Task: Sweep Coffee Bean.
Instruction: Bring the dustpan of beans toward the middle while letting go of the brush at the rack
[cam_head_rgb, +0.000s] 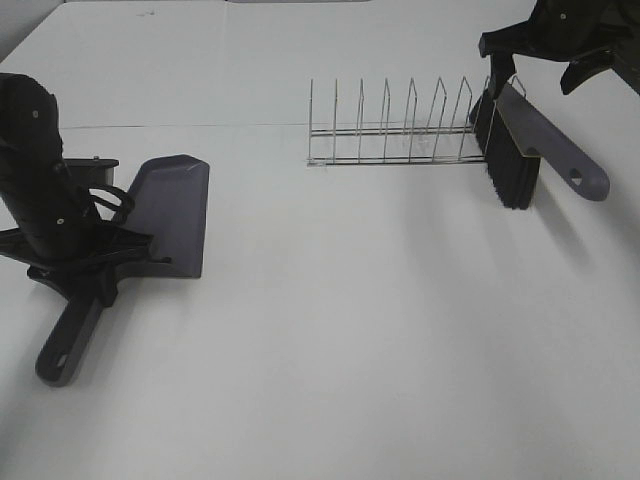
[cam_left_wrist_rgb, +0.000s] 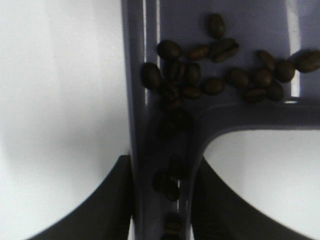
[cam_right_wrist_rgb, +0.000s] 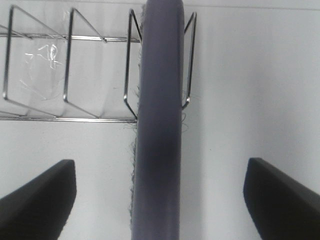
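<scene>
Rightward, brush in wire rack.

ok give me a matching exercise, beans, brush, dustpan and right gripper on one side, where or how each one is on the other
1 beans
2 brush
3 dustpan
4 right gripper

a held at its handle by the left gripper
b open, above the brush
c lying in the dustpan
d propped at the end of the wire rack

Pairs: 1-c, 2-d, 3-a, 4-b

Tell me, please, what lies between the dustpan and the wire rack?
Nothing: in the exterior high view, only bare white table separates the dustpan from the wire rack.
</scene>
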